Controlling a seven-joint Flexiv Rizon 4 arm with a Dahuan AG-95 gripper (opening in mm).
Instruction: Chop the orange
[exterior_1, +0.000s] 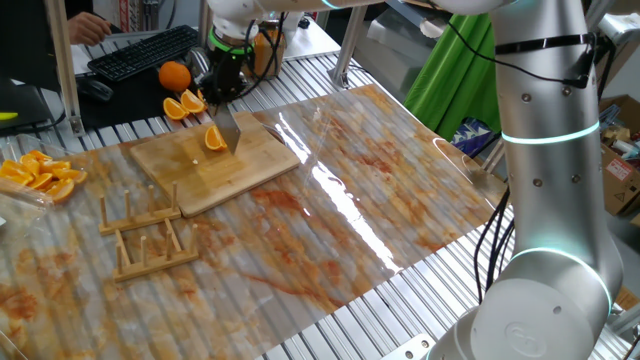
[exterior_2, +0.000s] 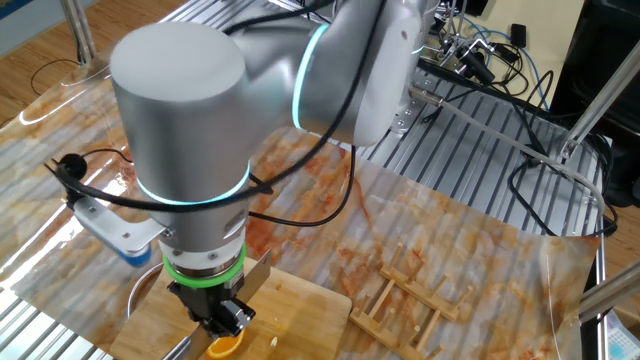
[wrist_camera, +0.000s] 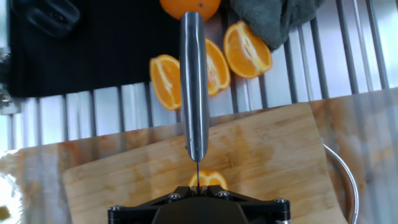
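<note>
A small orange wedge (exterior_1: 214, 138) lies on the bamboo board (exterior_1: 215, 165) at the back left of the table. My gripper (exterior_1: 222, 82) is shut on a knife (exterior_1: 229, 129), which hangs blade-down with its edge on or right beside the wedge. In the hand view the knife (wrist_camera: 194, 81) runs straight ahead from my gripper (wrist_camera: 196, 188), and the wedge (wrist_camera: 209, 180) sits under its near end on the board (wrist_camera: 261, 149). In the other fixed view my gripper (exterior_2: 222, 316) stands over the wedge (exterior_2: 226, 346), with the arm hiding part of the board (exterior_2: 300, 305).
A whole orange (exterior_1: 174, 74) and cut pieces (exterior_1: 184, 105) lie behind the board, near a keyboard (exterior_1: 140, 52). A heap of slices (exterior_1: 40, 175) is at the left edge. A wooden rack (exterior_1: 140, 235) stands in front of the board. A grey cloth (wrist_camera: 273, 15) lies beyond the cut pieces.
</note>
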